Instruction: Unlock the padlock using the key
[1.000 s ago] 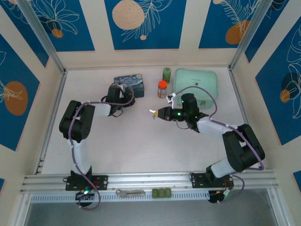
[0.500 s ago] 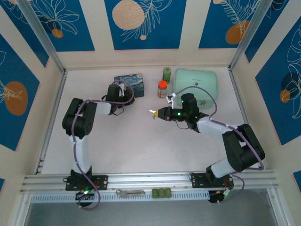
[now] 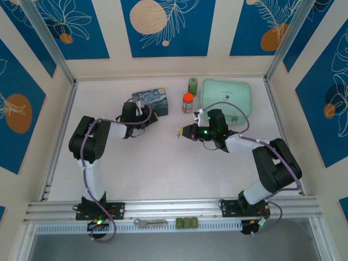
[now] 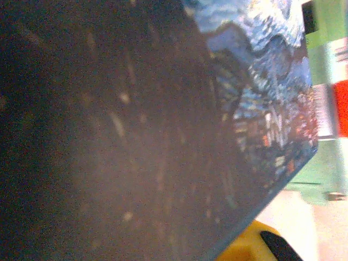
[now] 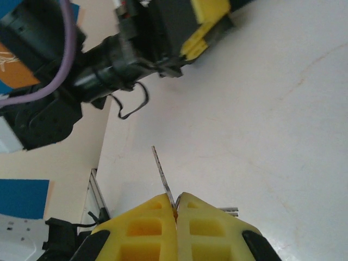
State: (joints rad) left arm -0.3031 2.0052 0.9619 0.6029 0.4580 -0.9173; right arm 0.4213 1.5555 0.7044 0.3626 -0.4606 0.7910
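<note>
Silvery key (image 5: 161, 173) is pinched in the right end effector (image 5: 175, 206), pointing at 11 o'clock toward the padlock (image 5: 133, 102) beside the left end effector (image 5: 204, 24), whose grip I cannot tell; insertion and turning are not yet done.

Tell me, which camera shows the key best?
The right wrist view: the key is a thin silver blade sticking out between the right gripper's closed yellow fingers. From the top external view it is just a pale speck at that gripper's tip.
</note>
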